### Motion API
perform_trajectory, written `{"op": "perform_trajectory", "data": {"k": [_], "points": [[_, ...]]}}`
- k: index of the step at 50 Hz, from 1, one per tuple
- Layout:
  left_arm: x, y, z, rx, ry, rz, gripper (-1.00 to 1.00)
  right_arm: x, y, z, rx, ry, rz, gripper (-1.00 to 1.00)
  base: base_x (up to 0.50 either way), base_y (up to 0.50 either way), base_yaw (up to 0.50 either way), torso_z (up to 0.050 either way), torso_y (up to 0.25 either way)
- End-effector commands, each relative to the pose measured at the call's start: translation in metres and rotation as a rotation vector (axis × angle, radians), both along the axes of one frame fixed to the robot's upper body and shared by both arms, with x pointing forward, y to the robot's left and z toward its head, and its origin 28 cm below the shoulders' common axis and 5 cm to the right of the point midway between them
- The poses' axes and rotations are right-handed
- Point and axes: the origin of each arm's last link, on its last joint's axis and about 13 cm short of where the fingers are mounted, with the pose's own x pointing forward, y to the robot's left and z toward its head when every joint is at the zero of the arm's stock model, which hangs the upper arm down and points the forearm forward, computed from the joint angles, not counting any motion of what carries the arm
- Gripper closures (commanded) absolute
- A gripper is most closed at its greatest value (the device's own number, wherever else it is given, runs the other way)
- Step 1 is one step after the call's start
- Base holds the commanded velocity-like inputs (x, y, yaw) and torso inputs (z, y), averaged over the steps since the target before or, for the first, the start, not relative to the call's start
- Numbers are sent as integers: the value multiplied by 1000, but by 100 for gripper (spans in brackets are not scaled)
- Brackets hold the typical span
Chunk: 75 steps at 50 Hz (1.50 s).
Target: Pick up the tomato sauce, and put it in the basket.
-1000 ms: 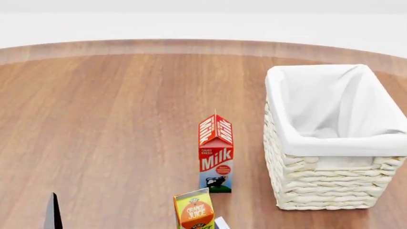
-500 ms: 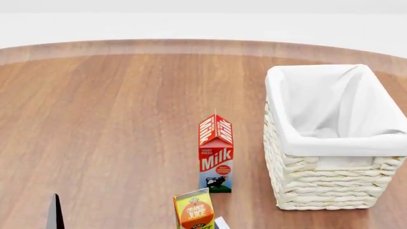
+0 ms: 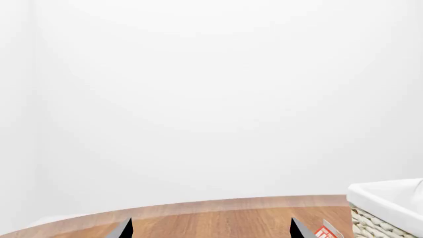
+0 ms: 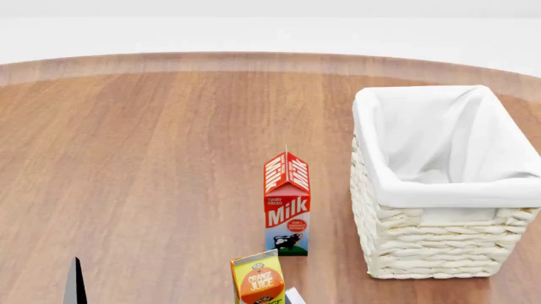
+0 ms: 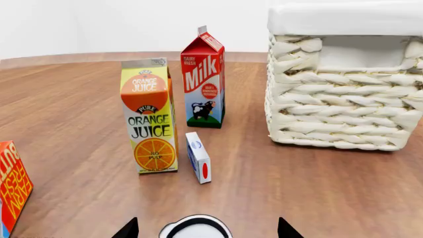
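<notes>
The left gripper (image 3: 210,229) shows only two dark fingertips set wide apart with nothing between them. The right gripper (image 5: 205,229) also stands open, straddling a white-rimmed round top, its identity unclear, without touching it. On the wooden table (image 4: 152,158), from left: orange juice carton (image 4: 257,279), milk carton (image 4: 287,204), then the basket (image 4: 439,190). The tomato sauce can't be identified.

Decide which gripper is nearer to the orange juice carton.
Right. The right gripper faces the orange juice carton from close by, with the carton just ahead of its open fingers. The left gripper appears farther off, out to the carton's left.
</notes>
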Motion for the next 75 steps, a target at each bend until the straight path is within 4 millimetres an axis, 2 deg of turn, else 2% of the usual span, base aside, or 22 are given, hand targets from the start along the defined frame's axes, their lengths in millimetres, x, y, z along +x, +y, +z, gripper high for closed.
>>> {"op": "perform_trajectory", "data": {"k": [1, 39, 49, 50, 59, 63, 66, 72, 75], "points": [[0, 0, 0, 0, 2, 1, -100, 6, 3, -11, -17, 29, -2, -100, 0, 0, 0, 0, 0], [0, -1, -1, -3, 5, 0, -100, 21, 9, -40, -77, 164, -29, -100, 0, 0, 0, 0, 0], [0, 0, -1, -3, 5, -1, -100, 21, 9, -42, -70, 169, -29, -100, 0, 0, 0, 0, 0], [0, 0, -1, -3, 5, -1, -100, 20, 9, -41, -71, 162, -21, 100, 0, 0, 0, 0, 0], [1, -1, -1, -3, 8, -4, -100, 20, 10, -40, -71, 151, -22, 100, 0, 0, 0, 0, 0], [1, -1, -1, -1, 10, -5, -100, 21, 9, -30, -63, 117, -36, 100, 0, 0, 0, 0, 0], [1, -1, -1, -2, 11, -5, -100, 24, 6, -5, -44, 40, -65, 100, 0, 0, 0, 0, 0], [1, -1, -1, -3, 11, -5, -100, 29, 5, 62, -4, -164, -91, 100, 0, 0, 0, 0, 0], [1, -1, -1, -3, 12, -6, -100, 30, 5, 87, 10, -238, -101, 100, 0, 0, 0, 0, 0]]}}
